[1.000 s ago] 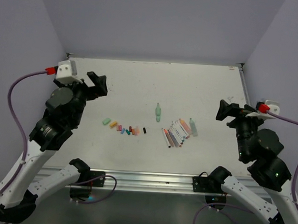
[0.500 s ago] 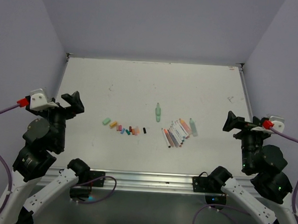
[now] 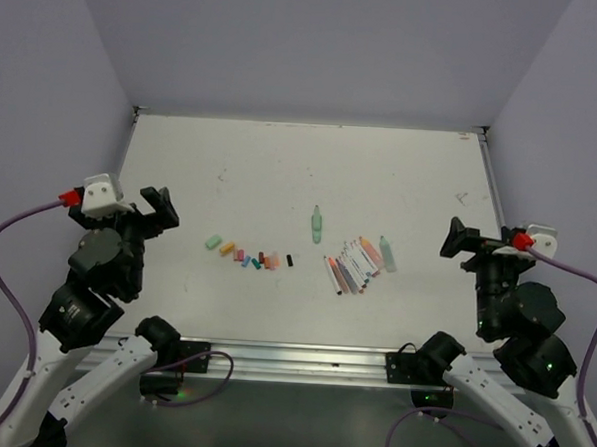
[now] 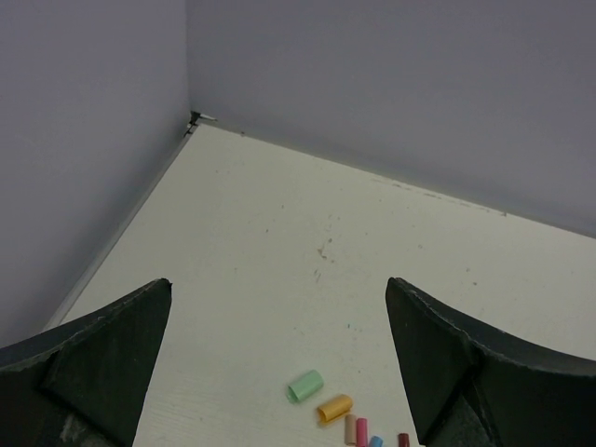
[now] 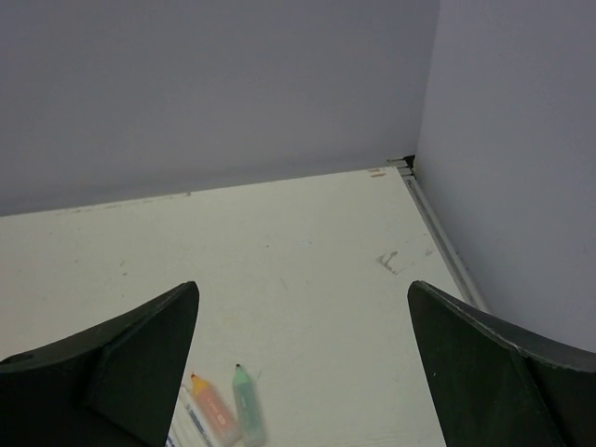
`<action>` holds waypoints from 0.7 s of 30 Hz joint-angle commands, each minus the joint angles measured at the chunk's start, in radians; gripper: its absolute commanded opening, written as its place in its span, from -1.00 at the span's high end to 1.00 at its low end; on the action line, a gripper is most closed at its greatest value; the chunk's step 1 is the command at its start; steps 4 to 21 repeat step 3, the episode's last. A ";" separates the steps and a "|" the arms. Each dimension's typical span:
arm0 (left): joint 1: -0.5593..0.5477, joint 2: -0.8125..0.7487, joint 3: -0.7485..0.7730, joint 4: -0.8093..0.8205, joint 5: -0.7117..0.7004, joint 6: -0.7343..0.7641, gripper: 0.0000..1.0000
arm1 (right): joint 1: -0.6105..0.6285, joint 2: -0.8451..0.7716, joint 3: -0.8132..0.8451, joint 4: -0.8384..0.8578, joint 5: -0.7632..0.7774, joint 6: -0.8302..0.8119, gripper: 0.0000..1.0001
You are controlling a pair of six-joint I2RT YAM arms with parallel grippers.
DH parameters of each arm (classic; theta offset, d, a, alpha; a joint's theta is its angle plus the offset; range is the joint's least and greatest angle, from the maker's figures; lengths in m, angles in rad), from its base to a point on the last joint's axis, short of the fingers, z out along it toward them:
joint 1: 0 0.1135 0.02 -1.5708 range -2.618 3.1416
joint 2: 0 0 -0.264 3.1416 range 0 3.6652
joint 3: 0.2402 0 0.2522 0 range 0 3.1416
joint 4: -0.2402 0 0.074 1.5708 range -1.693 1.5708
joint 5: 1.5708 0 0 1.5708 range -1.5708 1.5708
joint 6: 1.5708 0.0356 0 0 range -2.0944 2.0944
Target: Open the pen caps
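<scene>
- Caps (image 3: 250,255) lie loose in a row, centre-left on the worktop (image 3: 282,163); pens (image 3: 355,263) lie bunched to their right.
- Both jaws gape empty at the sides; a low inward sweep could scatter the round caps.

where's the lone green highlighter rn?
Top view: green highlighter lies alone, just up-left of the pen pile and right of the cap row.

No text, label, brand or number can be read anywhere.
</scene>
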 commanded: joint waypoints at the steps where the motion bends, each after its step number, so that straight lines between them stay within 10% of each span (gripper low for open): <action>1: 0.000 0.012 -0.019 0.022 -0.007 -0.030 -1.00 | -0.003 0.022 -0.004 0.053 -0.005 -0.027 -0.97; 21: 0.000 0.012 -0.022 0.022 0.001 -0.035 -1.00 | -0.003 0.029 -0.006 0.054 -0.004 -0.024 -0.97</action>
